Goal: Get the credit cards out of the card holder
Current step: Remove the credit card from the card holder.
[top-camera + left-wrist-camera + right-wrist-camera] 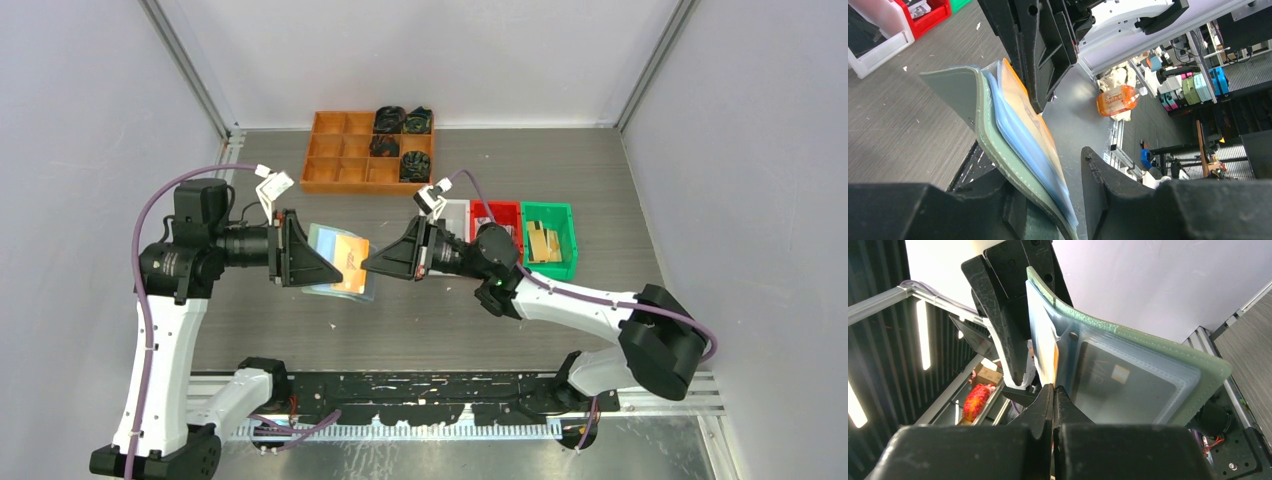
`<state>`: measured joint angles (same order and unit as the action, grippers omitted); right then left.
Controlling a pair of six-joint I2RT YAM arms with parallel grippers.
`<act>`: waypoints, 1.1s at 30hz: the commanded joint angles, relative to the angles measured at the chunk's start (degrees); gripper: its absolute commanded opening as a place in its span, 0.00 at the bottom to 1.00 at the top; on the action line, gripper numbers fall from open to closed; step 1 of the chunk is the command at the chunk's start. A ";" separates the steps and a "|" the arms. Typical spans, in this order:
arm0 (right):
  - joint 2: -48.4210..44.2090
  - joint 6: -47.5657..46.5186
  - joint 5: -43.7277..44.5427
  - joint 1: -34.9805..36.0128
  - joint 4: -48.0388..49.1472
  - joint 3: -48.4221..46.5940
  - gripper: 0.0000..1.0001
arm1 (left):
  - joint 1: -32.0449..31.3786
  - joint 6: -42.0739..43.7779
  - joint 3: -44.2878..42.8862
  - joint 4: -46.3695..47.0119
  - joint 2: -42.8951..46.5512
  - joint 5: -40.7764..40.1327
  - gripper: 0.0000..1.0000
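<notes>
Closest to the lens in the right wrist view, the right hand (1053, 390) has its two black fingers pressed together on the near edge of the orange card (1055, 360), which sits mostly inside its pocket. Just right of that pinch the card holder (1148, 347) fans open in the air, and a grey card (1118, 385) shows through a clear blue pocket. On the far side of the holder stands the left hand (1040, 162). Its fingers are apart, the green cover leans on one of them, and a slim gap shows beside the other, so I judge its grip to be slack. That is the main risk: if the right hand pulls now, the pocket's friction may drag the whole holder along instead of freeing the card. With little else supporting it, the holder could also swing down or drop onto the table (560, 330) between the arms. The pinch takes only the card's edge, so a tight pocket could make the fingers slip off. A tilted, loose holder might also spill the other cards where neither hand can reach them easily.
</notes>
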<state>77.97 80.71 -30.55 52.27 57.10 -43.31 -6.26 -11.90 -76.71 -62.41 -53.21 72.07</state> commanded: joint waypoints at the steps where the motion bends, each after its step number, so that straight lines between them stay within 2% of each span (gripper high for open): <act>1: -3.85 -4.05 0.49 -0.33 -3.57 0.43 0.01 | -0.09 -1.43 -3.33 4.11 0.94 3.86 0.40; 9: -5.10 -5.05 0.73 -0.31 -4.98 1.26 0.01 | -0.07 -2.91 -3.21 5.88 1.09 3.56 0.19; 10: -5.03 -4.91 0.61 -0.35 -5.09 0.97 0.05 | -0.07 -3.21 -3.12 6.24 1.09 3.44 0.17; 12: -4.47 -4.50 0.29 -0.33 -5.23 0.35 0.22 | -0.07 -3.54 -3.10 6.50 1.09 3.37 0.14; 16: -2.17 -2.70 -0.13 -0.34 -3.48 -1.36 0.29 | -0.10 -3.82 -2.92 6.67 1.05 3.23 0.08; 29: 3.33 11.44 -1.96 -0.85 15.74 -3.53 0.32 | -0.07 -3.39 -2.08 6.50 1.70 3.41 0.05; 31: 3.07 12.19 -2.52 -0.88 16.72 -3.42 0.28 | -0.07 -3.31 -1.87 6.49 1.57 3.31 0.04; 33: 1.97 11.66 -2.23 -0.90 16.50 -2.64 0.18 | -0.08 -3.29 -1.83 6.60 1.48 3.25 0.04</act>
<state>81.65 90.15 -32.32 51.51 66.52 -44.51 -6.26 -14.79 -76.95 -58.70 -52.47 72.20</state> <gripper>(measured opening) 0.253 0.139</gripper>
